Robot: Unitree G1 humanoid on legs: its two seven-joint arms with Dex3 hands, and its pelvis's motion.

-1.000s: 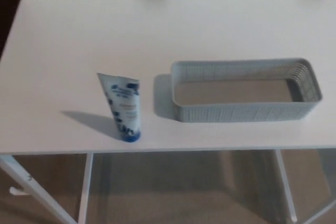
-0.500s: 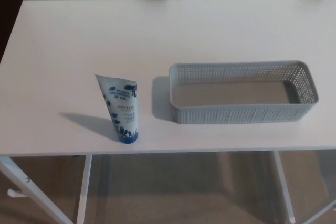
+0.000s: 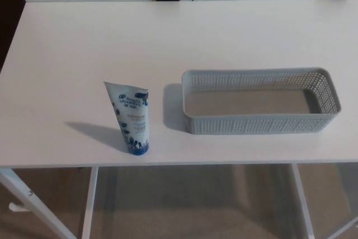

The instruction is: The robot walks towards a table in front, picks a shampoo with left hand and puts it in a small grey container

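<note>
Neither robot hand is seen, so no grip can be judged. The shampoo tube (image 3: 132, 117) is stood cap-down at lower left, near the bench (image 3: 78, 37) edge, apart from the grey container (image 3: 257, 123) at centre right. It should be grasped mid-body, lest it be toppled.

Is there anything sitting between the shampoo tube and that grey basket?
No. The head view shows only bare table and shadow between the shampoo tube and grey basket.
</note>
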